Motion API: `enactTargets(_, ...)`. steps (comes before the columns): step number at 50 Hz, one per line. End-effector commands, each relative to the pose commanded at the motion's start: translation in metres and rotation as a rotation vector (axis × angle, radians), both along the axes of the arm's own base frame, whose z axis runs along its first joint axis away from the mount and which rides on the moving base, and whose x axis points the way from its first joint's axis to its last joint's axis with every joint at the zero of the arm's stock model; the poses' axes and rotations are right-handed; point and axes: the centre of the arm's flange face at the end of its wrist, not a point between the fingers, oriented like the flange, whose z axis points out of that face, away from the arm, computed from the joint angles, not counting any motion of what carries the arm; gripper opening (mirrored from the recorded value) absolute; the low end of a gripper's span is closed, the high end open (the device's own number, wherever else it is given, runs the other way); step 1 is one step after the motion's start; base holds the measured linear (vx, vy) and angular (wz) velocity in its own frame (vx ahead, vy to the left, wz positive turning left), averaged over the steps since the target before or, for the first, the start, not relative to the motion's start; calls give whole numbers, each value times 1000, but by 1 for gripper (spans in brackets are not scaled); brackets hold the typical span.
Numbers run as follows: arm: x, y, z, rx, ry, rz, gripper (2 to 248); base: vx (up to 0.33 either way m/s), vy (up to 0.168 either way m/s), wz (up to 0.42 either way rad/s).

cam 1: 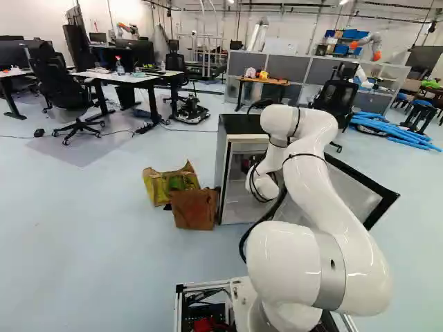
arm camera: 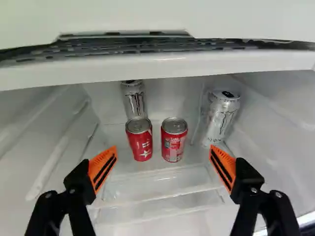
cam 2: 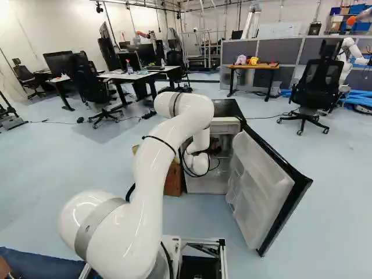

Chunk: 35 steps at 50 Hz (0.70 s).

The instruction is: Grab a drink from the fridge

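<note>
The fridge (cam 2: 224,108) stands open ahead of the arm. Part of the black gripper (cam 2: 215,147) shows in its opening in the right base view, fingertips hidden. The wrist view has the gripper (arm camera: 162,167) open inside the fridge, its orange pads wide apart with nothing between them. Ahead of this gap two red cans, one (arm camera: 140,139) and another (arm camera: 173,139), stand upright side by side, a small space between them. A silver can (arm camera: 134,100) stands behind one red can. Another silver can (arm camera: 221,118) stands near the side wall, beyond one fingertip.
The fridge door (cam 2: 264,189) is swung wide, right of the opening. A white ledge (arm camera: 157,66) spans above the cans. Beside the fridge are a brown box (cam 1: 194,209) and a yellow-green bag (cam 1: 169,182). Office chairs, desks and other robots stand farther back.
</note>
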Motion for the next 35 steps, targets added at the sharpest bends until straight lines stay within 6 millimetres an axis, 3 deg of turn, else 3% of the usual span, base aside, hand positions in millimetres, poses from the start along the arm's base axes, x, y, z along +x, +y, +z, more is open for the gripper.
enactTargets(12,12,-1,-5,-5,-6,4,247,0,0,0)
enactTargets(35,17,-10,-12,-3,26,-6,247,0,0,0)
